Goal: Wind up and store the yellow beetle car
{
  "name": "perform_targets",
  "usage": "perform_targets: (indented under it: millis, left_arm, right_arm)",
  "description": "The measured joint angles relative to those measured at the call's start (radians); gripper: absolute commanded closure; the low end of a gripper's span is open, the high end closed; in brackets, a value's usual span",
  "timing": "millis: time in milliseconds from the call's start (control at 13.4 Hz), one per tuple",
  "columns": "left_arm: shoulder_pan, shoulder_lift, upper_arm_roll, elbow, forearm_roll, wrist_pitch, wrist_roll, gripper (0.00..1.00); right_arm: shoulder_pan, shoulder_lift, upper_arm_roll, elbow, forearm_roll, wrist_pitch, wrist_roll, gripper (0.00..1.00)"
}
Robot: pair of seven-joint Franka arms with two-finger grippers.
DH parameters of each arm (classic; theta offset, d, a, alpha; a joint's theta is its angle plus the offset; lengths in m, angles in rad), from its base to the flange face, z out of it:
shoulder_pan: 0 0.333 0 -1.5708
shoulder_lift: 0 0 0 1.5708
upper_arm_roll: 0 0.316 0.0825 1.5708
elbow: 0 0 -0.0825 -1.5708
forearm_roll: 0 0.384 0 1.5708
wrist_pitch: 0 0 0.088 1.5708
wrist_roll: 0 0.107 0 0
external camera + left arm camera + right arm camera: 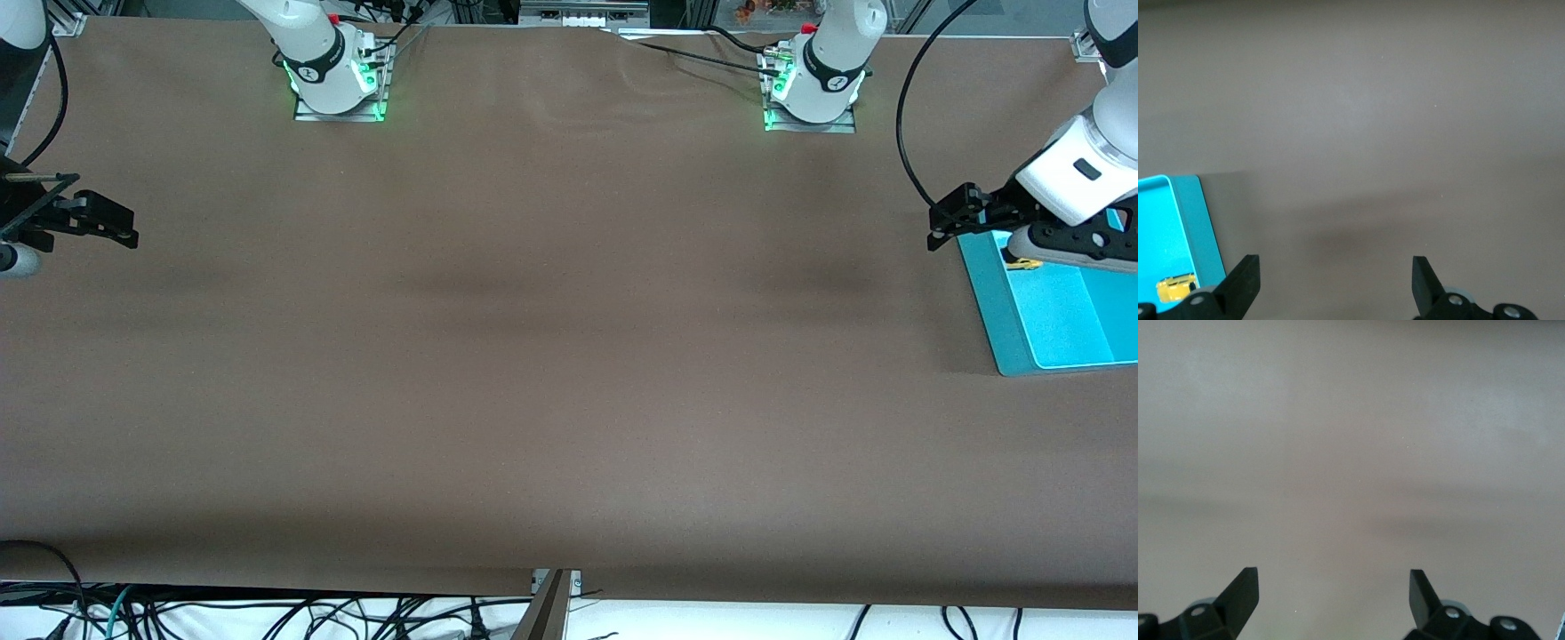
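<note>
The small yellow toy beetle car [1175, 288] is seen lying inside the shallow turquoise plastic tray [1005, 329], which rests on the brown paper-covered worktop [533, 356] at the left arm's end. In the front view only a sliver of yellow shows in the tray, under the left arm's wrist. The car thus already lies where storage would put it. Whether its spring has been wound cannot be told, so the scene would fit both a car waiting in the tray to be taken out and wound, and a car wound and put away.

The left pincer [1335, 283] hangs over the bare worktop just beside the tray's rim, with its fingers spread wide and nothing between them. The right pincer [1333, 597] waits over the bare worktop at the right arm's end, likewise spread and holding nothing.

If the car is to be handled at all, care would be needed. It is small and sits close to the tray wall, so a grasp across its sides from straight above would be safest, with the fingers kept clear of the rim.
</note>
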Motion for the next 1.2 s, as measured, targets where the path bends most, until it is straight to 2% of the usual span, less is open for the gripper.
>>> perform_targets:
  millis: [374,1198]
  left_arm:
    - [0.005,-0.046,0.001,-0.068,0.0,-0.012,-0.005,0.0]
    - [0.035,-0.013,-0.009,-0.047,0.0,-0.012,-0.011,0.0]
  right_arm:
    - [0.0,0.0,0.0,0.0,0.0,0.0,0.0,0.0]
    - [0.0,0.0,0.0,0.0,0.0,-0.001,0.0,0.0]
